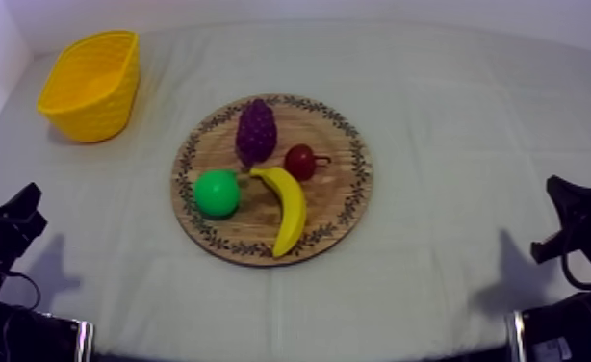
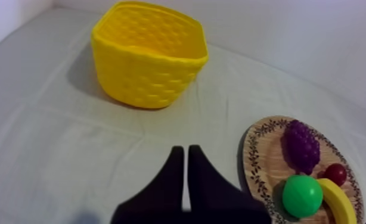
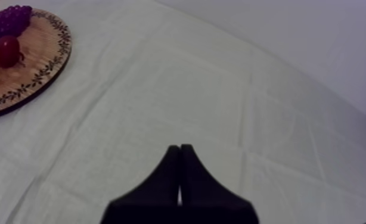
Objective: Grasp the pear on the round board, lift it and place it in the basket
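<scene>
A green pear [image 1: 217,193] lies on the left part of the round wooden board [image 1: 343,207], next to the banana [image 1: 287,207], the purple grapes [image 1: 256,131] and a small red fruit [image 1: 300,162]. The yellow basket [image 1: 92,83] stands at the far left of the table. My left gripper [image 1: 15,214] hovers well above the table at the left, shut on nothing; its fingers [image 2: 176,173] form a narrow wedge over bare cloth between the basket [image 2: 146,53] and the pear [image 2: 301,195]. My right gripper [image 1: 564,197] hovers well above the table at the right, also shut [image 3: 179,156], well away from the board [image 3: 36,65].
Grey-white cloth [image 1: 453,116] covers the whole table, with open room around the board on every side. A pale wall runs along the left behind the basket.
</scene>
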